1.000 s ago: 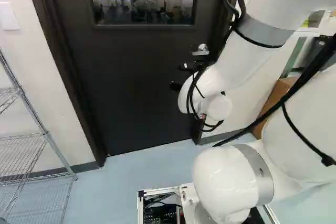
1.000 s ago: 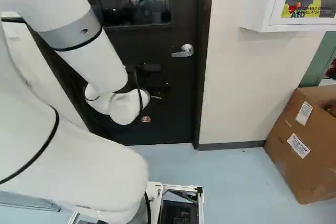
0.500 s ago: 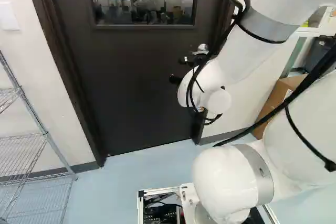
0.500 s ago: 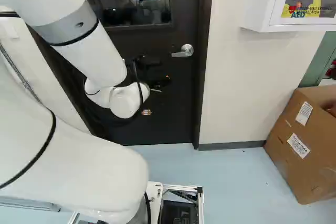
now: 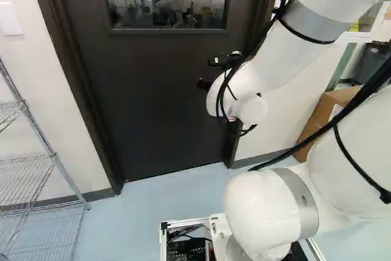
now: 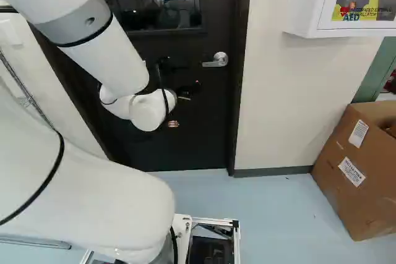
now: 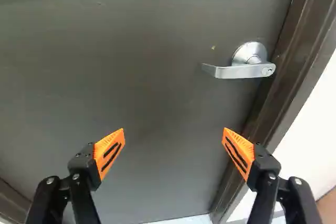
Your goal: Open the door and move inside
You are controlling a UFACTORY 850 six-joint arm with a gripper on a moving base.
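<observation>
The dark gripper (image 5: 204, 84) is hard to make out against the dark door (image 5: 153, 96), at the arm's end in the left base view. In the wrist view the gripper (image 7: 173, 137) stands open, orange pads wide apart, nothing between them. Ahead of it lies the closed door (image 7: 136, 66). The silver lever handle (image 7: 239, 71) is on the door, beyond the fingers and toward the frame side, untouched. The handle (image 6: 216, 60) shows fully in the right base view, right of the wrist; the arm mostly covers it in the left base view.
A wire shelf (image 5: 52, 154) stands left of the door. Right of the door are the frame (image 6: 240, 72), a white wall (image 6: 278, 103), a wall-mounted AED cabinet (image 6: 303, 1) and a cardboard box (image 6: 346, 171) on the floor.
The wrist and gripper have risen somewhat against the door, and the arm now covers more of the handle in the left base view. The base and door have not moved.
</observation>
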